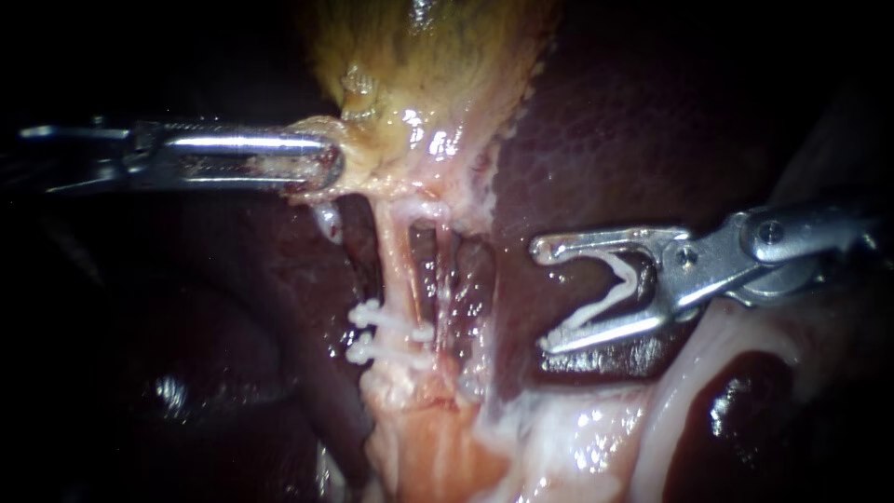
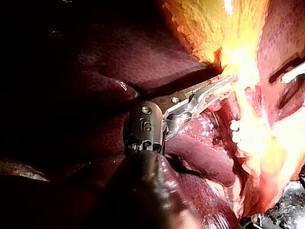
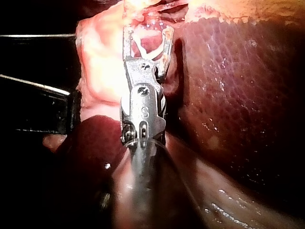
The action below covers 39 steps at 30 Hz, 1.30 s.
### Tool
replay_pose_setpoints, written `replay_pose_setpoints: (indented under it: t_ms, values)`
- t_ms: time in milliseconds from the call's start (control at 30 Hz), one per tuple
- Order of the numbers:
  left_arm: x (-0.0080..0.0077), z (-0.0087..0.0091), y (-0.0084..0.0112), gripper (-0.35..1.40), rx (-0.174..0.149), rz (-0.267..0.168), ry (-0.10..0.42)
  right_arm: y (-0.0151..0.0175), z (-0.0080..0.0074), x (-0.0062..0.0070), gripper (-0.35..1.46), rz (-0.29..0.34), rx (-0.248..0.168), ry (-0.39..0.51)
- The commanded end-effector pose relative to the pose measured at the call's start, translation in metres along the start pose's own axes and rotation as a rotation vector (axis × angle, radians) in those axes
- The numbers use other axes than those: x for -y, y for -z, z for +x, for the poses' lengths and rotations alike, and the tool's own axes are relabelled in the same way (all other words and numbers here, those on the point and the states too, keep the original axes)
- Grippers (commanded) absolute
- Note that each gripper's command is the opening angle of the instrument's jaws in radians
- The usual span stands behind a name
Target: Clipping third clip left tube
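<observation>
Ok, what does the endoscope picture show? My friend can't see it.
The right instrument holds an open clip in its wide jaws, beside the left tube and not yet around it. That tube already wears two clips lower down. The left instrument grips the gallbladder above.

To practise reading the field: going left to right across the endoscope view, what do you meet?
Left instrument gripping gallbladder tissue → left tube with two clips → right tube → right instrument carrying an open clip.
</observation>
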Motion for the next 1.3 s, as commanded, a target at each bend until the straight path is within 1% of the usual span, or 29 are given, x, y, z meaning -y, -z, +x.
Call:
replay_pose_setpoints:
  t_ms: [33, 167, 267, 300, 400, 467, 533, 667, 800, 933, 1033, 1133, 1300]
  values:
    - [-0.0001, 0.0003, 0.0004, -0.35, 0.001, -0.003, 0.001, 0.0000, 0.0001, 0.0000, 0.50, 0.001, 0.000, 0.001]
    - [-0.0006, 0.0016, 0.0026, -0.35, 0.008, -0.016, 0.009, -0.0001, 0.0002, 0.0000, 0.50, 0.003, -0.001, 0.001]
    - [-0.0013, 0.0031, 0.0048, -0.35, -0.003, -0.008, 0.018, -0.0003, 0.0003, 0.0000, 0.50, 0.002, -0.001, 0.000]
    - [-0.0016, 0.0036, 0.0055, -0.35, -0.011, -0.002, 0.022, -0.0005, 0.0004, 0.0000, 0.50, 0.005, -0.001, 0.000]
    - [-0.0022, 0.0042, 0.0067, -0.35, -0.018, 0.001, 0.032, -0.0013, 0.0009, -0.0001, 0.50, 0.011, 0.000, -0.001]
    - [-0.0023, 0.0041, 0.0067, -0.35, -0.021, 0.001, 0.032, -0.0024, 0.0014, 0.0000, 0.50, 0.019, -0.007, -0.001]
    - [-0.0024, 0.0039, 0.0065, -0.35, -0.022, 0.002, 0.031, -0.0034, 0.0019, -0.0001, 0.50, 0.023, -0.016, -0.049]
    - [-0.0024, 0.0038, 0.0061, -0.35, -0.023, 0.005, 0.030, -0.0062, 0.0032, -0.0003, 0.50, 0.041, -0.054, -0.149]
    - [-0.0025, 0.0038, 0.0058, -0.35, -0.024, 0.006, 0.030, -0.0085, 0.0042, -0.0008, 0.50, 0.052, -0.086, -0.208]
    - [-0.0025, 0.0038, 0.0058, -0.35, -0.024, 0.006, 0.030, -0.0099, 0.0046, -0.0016, 0.50, 0.062, -0.112, -0.251]
    - [-0.0025, 0.0038, 0.0057, -0.35, -0.024, 0.007, 0.030, -0.0106, 0.0046, -0.0021, 0.50, 0.058, -0.112, -0.258]
    - [-0.0025, 0.0038, 0.0057, -0.35, -0.025, 0.007, 0.030, -0.0112, 0.0042, -0.0026, 0.50, 0.055, -0.114, -0.269]
    - [-0.0026, 0.0038, 0.0056, -0.35, -0.025, 0.008, 0.030, -0.0122, 0.0023, -0.0038, 0.50, 0.048, -0.112, -0.286]
